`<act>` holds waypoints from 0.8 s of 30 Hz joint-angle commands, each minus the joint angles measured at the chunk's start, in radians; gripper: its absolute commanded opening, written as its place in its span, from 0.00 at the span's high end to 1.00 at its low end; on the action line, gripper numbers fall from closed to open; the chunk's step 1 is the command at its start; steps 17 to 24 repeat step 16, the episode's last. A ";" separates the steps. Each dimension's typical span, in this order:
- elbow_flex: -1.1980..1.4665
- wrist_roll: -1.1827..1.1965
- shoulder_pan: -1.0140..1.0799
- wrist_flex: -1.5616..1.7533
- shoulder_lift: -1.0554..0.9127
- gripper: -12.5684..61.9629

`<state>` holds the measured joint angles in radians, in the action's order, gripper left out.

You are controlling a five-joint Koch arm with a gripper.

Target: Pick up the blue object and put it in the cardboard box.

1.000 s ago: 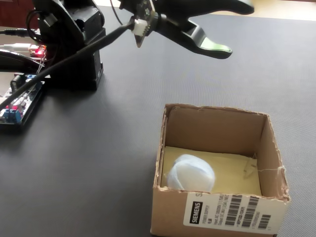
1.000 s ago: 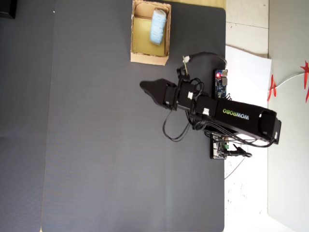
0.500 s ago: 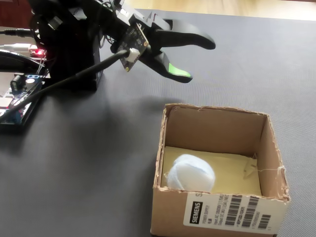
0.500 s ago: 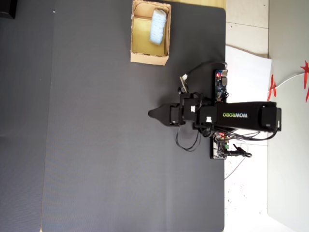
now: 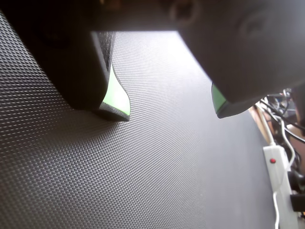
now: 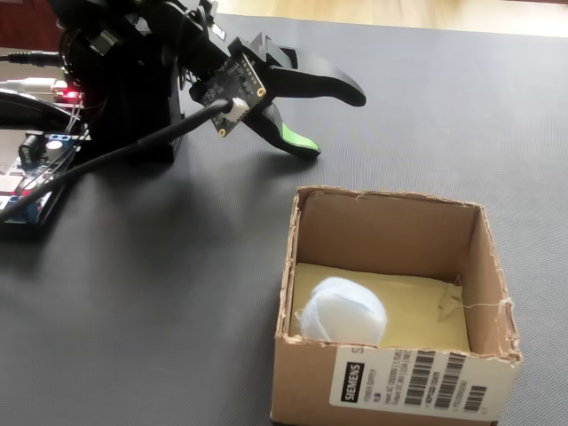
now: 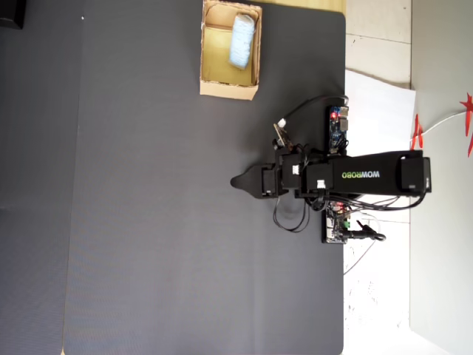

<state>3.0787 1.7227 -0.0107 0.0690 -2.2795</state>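
WOWROBO — arm [image 7: 369,174]; SIEMENS — box label [image 6: 417,380]

A dark textured mat [image 7: 162,222] fills most of the overhead view; pale tiled floor [image 7: 377,44] runs down the right edge.

Uneven daylight in wrist view, with bright glare. Wrist view: claw [image 5: 169,107] fingers close to lens, heavily blurred and dark; bright sheen seen on worktop mat [image 5: 157,157] toward top, weave sharp mid-frame, softened at lower edge. Fixed view: soft shadow cast under arm onto mat, box [image 6: 394,306] interior evenly lit, focus good. Overhead view: sharp, white floor at right near overexposed
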 commanded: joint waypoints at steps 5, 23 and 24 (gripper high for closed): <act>0.040 0.002 0.003 -0.114 -0.089 0.37; 0.040 0.002 0.005 -0.114 -0.089 0.37; 0.040 0.002 0.005 -0.114 -0.089 0.37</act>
